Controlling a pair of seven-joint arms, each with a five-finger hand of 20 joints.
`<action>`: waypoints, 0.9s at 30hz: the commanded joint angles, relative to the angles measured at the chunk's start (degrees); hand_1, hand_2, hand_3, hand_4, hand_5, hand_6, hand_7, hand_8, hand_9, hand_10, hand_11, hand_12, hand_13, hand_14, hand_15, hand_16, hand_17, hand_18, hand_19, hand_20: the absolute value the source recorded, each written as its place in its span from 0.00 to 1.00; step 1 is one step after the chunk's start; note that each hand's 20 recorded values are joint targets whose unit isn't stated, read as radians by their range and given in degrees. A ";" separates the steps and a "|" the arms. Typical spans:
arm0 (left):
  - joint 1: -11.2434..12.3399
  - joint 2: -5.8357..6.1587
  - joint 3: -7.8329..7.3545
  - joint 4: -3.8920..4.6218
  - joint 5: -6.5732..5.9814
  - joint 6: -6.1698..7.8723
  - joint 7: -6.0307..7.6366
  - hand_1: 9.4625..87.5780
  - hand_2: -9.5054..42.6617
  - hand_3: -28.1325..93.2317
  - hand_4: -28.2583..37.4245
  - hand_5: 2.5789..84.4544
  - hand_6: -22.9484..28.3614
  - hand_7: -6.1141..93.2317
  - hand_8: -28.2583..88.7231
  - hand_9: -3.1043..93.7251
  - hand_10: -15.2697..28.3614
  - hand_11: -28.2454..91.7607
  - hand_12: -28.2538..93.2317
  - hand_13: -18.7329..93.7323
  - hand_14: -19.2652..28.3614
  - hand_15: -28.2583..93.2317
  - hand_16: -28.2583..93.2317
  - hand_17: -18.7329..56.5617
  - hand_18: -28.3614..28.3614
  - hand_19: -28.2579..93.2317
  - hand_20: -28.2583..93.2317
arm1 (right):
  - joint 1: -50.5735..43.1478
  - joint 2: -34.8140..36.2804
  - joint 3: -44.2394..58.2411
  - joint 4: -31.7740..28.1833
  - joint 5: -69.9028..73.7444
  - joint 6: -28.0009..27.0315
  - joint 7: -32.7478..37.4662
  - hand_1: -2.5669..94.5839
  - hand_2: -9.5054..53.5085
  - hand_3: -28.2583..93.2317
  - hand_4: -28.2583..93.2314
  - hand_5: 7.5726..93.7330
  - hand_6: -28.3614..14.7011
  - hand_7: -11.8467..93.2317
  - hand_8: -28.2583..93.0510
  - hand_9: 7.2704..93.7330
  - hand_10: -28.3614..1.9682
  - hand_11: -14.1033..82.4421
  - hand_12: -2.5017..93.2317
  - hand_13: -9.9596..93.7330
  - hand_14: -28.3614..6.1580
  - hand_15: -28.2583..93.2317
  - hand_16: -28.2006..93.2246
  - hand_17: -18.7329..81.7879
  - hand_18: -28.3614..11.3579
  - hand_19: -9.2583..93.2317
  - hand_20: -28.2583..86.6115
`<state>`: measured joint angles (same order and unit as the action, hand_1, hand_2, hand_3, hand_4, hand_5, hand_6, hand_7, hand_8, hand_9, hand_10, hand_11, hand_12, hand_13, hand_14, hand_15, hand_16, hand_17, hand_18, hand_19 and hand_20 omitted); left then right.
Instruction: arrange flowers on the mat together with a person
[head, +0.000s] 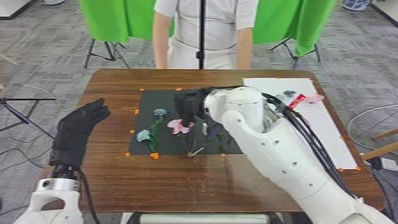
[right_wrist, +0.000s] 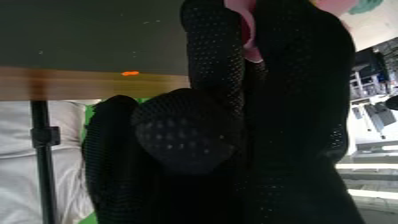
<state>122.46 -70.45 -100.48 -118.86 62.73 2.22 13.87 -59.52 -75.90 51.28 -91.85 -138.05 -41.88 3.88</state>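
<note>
The pink flower was over the dark mat, its head just nearside of the right hand, which hung over the mat's far half. Its long axis ran roughly toward the counter's near edge, petals farther off, stem nearer. In the right wrist view a strip of pink showed against the black glove, close enough that a grip was possible; whether the right hand had hold of the flower or merely hovered by it, I cannot tell.

The right arm was plainly the nearer, slanting in from the counter's near right corner. The left hand was at the counter's left edge, fingers straight and holding nothing, pointing toward the far edge, well apart from the blooms.

A blue-grey flower and a pale teal one lay to the left of the pink, their heads toward the far edge too. On the white sheet along the right edge was another pink bloom.

The arranging seemed well under way. The next move probably called for letting go, if there was a grip, then a lift straight up from the pink head, lest the glove drag its petals or turn the stem out of line.
</note>
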 joint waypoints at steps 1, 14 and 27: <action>-0.47 -0.17 0.14 0.42 -0.16 -0.64 -0.52 0.19 0.17 0.76 0.14 0.55 0.52 0.20 0.20 0.48 0.65 0.38 0.36 0.47 0.77 0.37 0.28 0.30 0.75 0.30 0.39 | 1.11 -1.47 0.18 1.82 -4.58 -0.80 -1.18 0.87 0.00 0.01 0.81 0.84 0.63 0.26 0.34 1.00 0.61 0.37 0.33 1.00 0.80 0.74 0.40 0.94 0.54 1.00 0.56; 1.58 -0.11 -0.39 -0.77 -0.34 -0.45 0.41 0.19 0.17 0.76 0.15 0.55 0.52 0.20 0.20 0.48 0.65 0.38 0.36 0.46 0.77 0.37 0.28 0.30 0.75 0.30 0.39 | 0.26 -0.93 0.05 1.11 -5.79 -1.53 -0.64 0.60 0.00 0.47 0.44 0.76 0.64 0.26 0.29 0.99 0.61 0.38 0.31 1.00 0.79 0.72 0.41 0.93 0.56 1.00 0.56; 0.24 0.03 -0.01 0.11 -0.34 -0.45 -0.20 0.19 0.17 0.76 0.15 0.55 0.52 0.20 0.20 0.48 0.65 0.38 0.36 0.46 0.77 0.37 0.28 0.30 0.75 0.30 0.40 | 0.69 -2.69 6.95 -1.07 0.48 2.02 1.17 0.42 0.00 0.80 0.21 0.72 0.64 0.25 0.16 0.98 0.60 0.41 0.26 1.00 0.79 0.72 0.41 0.93 0.54 1.00 0.56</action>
<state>123.62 -70.45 -100.74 -119.70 62.66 2.15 14.32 -59.53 -77.19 53.13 -90.88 -141.72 -42.54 3.27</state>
